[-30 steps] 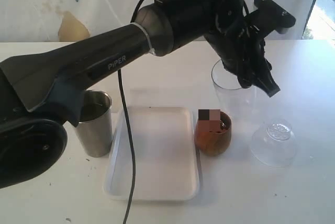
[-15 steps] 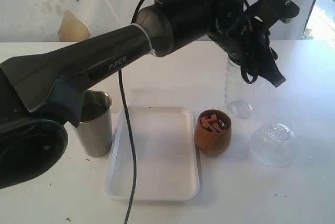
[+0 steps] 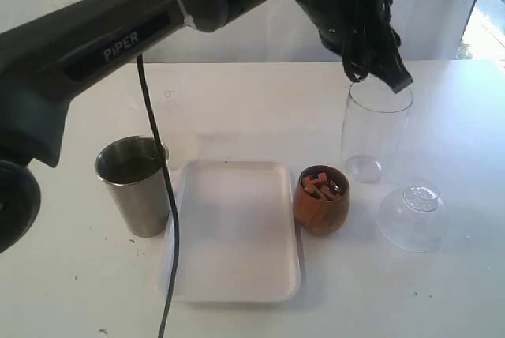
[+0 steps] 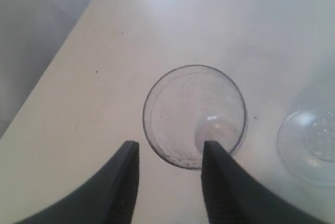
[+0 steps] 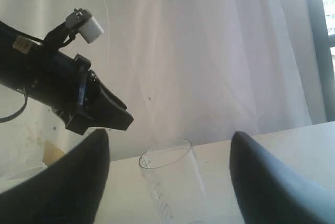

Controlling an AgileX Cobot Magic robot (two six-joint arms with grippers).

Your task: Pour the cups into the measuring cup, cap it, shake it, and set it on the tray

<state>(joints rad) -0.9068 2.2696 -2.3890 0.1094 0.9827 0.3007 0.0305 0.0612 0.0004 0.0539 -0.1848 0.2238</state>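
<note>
Looking at the measuring cup (image 3: pixel 374 134), I think it is light, thin and slippery, so I would hold its side low down, softly. It stands upright on the table (image 3: pixel 237 109), near the wooden cup (image 3: pixel 321 200), off the tray (image 3: pixel 189 291). My left gripper (image 4: pixel 168 150) hangs above it, jaws apart, holding nothing. My right gripper (image 5: pixel 170 135) is spread wide and empty too.

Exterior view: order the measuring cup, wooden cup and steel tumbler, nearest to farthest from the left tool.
1. Measuring cup, just beneath the left tool.
2. Wooden cup, right of the tray.
3. Steel tumbler, left of the tray.
</note>
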